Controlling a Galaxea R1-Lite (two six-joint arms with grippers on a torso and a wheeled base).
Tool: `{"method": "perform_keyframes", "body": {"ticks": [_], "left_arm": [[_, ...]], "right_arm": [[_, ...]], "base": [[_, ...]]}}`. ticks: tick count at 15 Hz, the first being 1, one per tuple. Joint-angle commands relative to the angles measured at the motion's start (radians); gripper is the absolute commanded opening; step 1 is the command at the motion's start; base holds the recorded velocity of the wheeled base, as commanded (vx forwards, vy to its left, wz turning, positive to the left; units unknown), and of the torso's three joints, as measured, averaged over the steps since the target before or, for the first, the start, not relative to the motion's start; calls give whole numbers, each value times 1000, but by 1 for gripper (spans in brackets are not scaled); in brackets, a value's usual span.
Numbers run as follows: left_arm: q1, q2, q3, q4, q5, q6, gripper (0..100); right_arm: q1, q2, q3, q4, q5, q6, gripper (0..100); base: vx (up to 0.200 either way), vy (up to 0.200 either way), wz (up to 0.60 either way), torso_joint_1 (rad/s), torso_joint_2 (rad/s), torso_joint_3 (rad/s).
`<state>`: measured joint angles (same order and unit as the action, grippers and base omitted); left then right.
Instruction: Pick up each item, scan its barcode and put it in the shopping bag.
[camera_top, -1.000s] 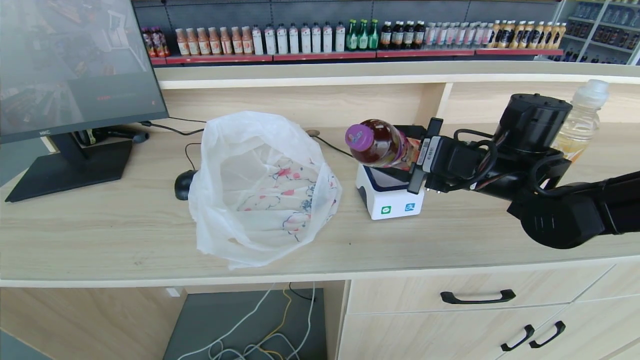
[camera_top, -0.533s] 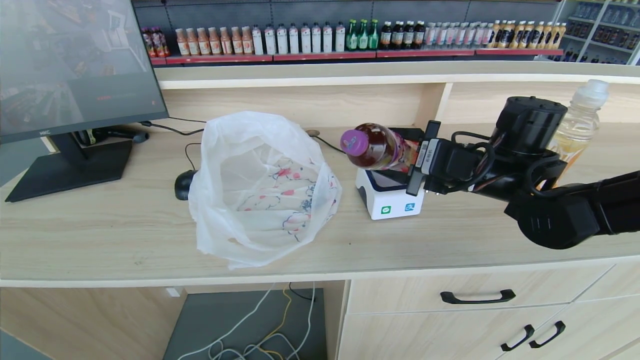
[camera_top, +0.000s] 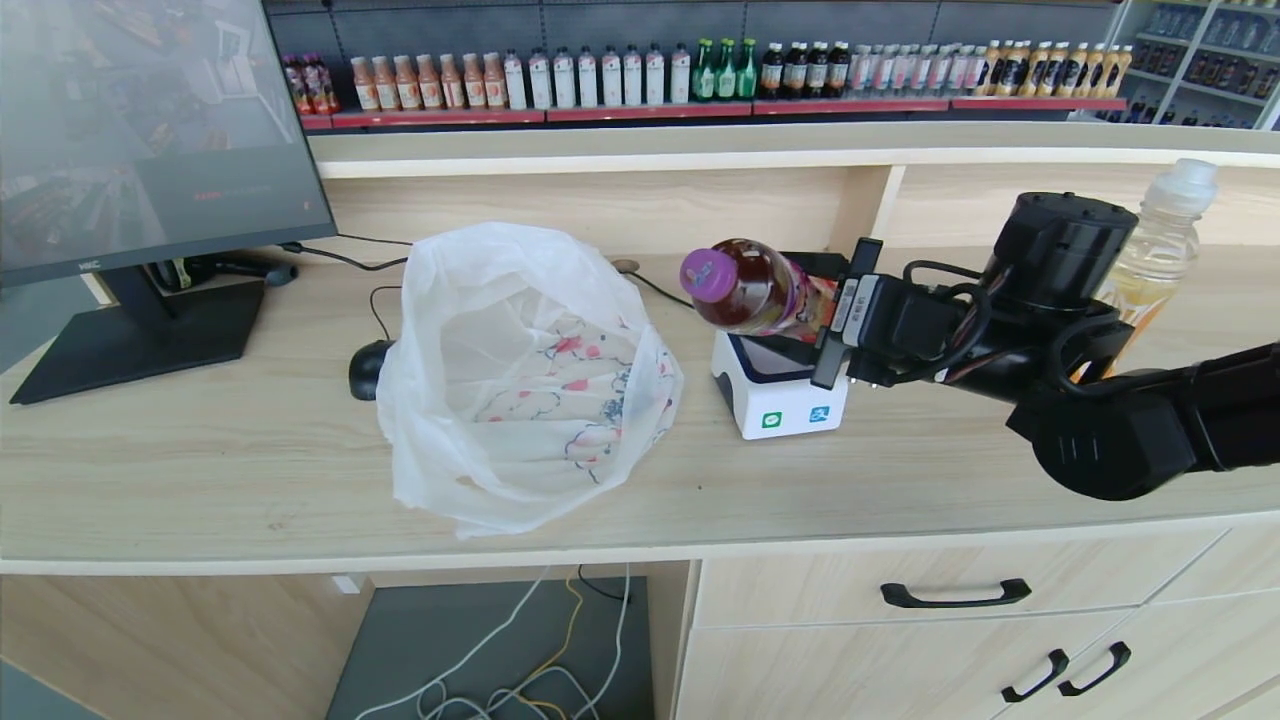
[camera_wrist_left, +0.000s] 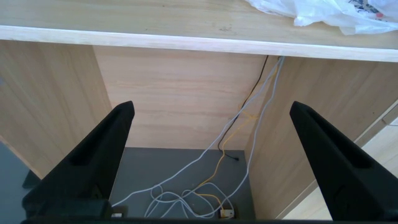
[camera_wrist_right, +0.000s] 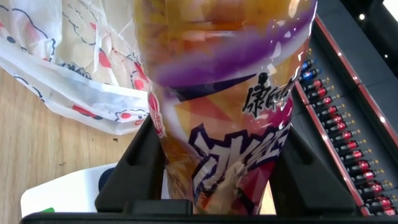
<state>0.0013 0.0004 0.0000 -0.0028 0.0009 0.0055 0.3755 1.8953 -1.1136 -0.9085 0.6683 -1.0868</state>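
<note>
My right gripper (camera_top: 822, 305) is shut on a brown drink bottle (camera_top: 752, 287) with a purple cap and a purple and orange label. It holds the bottle sideways just above the white barcode scanner (camera_top: 779, 395), cap pointing toward the shopping bag (camera_top: 525, 375). The bag is white plastic with a printed pattern and stands open on the counter left of the scanner. In the right wrist view the bottle (camera_wrist_right: 227, 106) sits between both fingers (camera_wrist_right: 134, 168), with the bag (camera_wrist_right: 81, 68) beyond. My left gripper (camera_wrist_left: 211, 162) is open out past the counter edge, facing cables on the floor.
A pale yellow bottle (camera_top: 1160, 240) stands on the counter behind my right arm. A monitor (camera_top: 150, 130) on a black stand is at far left, with a black mouse (camera_top: 368, 368) beside the bag. Drawers (camera_top: 955, 595) lie under the counter's right side.
The right gripper has kept the bottle in the same place over the scanner. The left gripper and the bag are as before.
</note>
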Motion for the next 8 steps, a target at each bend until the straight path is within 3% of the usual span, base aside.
{"method": "perform_keyframes", "body": {"ticks": [1,8], "left_arm": [[0,0,0,0,1,1,100],[0,0,0,0,1,1,100]], "right_arm": [[2,-4,1,-1,1,-1,0],[2,-25,-5,-27,-12,47,0]], "base": [[0,0,0,0,0,0],[0,0,0,0,0,0]]}}
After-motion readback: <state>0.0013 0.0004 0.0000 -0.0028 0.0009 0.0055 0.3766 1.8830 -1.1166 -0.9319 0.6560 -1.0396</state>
